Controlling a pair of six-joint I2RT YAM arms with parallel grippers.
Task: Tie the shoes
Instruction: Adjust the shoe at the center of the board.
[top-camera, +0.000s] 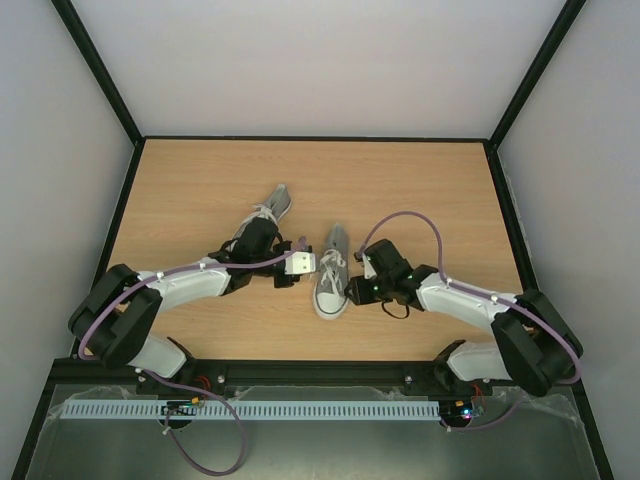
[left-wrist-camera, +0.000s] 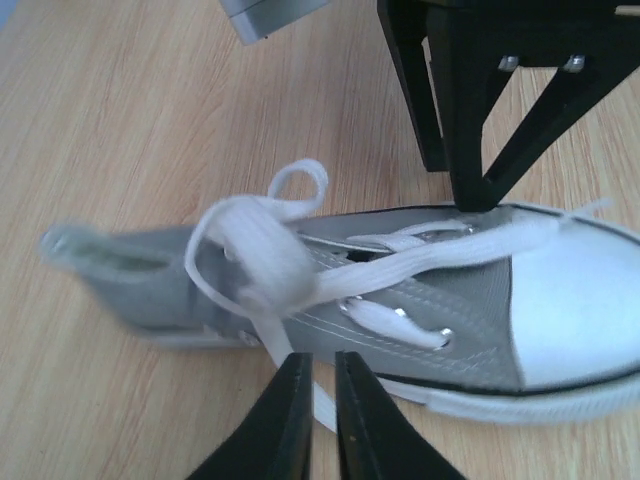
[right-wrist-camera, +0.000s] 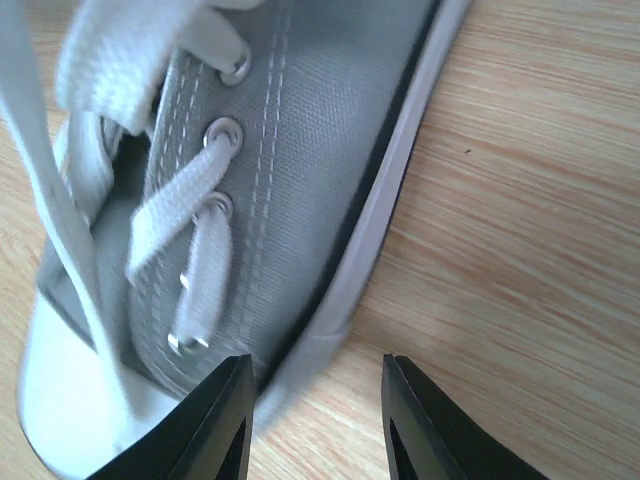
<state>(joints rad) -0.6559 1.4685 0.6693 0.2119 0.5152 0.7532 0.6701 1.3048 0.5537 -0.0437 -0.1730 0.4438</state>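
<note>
**Operator:** Where does the shoe lie from my claws?

**Spotter:** The shoe between the claws (top-camera: 332, 272) lies on the surface (top-camera: 200, 190), crosswise to both of them. You meet it flank-on from either side, with its toe cap (left-wrist-camera: 570, 300) at the near end and the heel at the far end. Your left claw (left-wrist-camera: 320, 362) is at one flank, level with the middle eyelets (left-wrist-camera: 400, 315). Your right claw (right-wrist-camera: 315, 365) is at the opposite flank, closer to the toe cap. Neither is clearly nearer.

**Operator:** And the other shoe?

**Spotter:** The other shoe (top-camera: 278, 205) lies past the heel end, off to the left claw's side and partly under your left arm (top-camera: 200, 280). No claw touches it.

**Operator:** What have I got hold of?

**Spotter:** The left claw is nearly closed, with only a slit between the fingers (left-wrist-camera: 290, 420). A loose strand (left-wrist-camera: 270, 332) drops from the lace bundle (left-wrist-camera: 262, 252) down the flank into that slit. I cannot tell whether it is pinched or just lying there. The right claw is partly open and grips nothing. The sole rim (right-wrist-camera: 340, 300) passes between its fingers, and one finger lies against the shoe's side by the toe cap.

**Operator:** So what does the next move turn on?

**Spotter:** That strand, I'd judge. It leads from the bundle toward your left claw, so a pull would run outward across the shoe's long axis, and the right claw is placed to steady the far flank.
</note>
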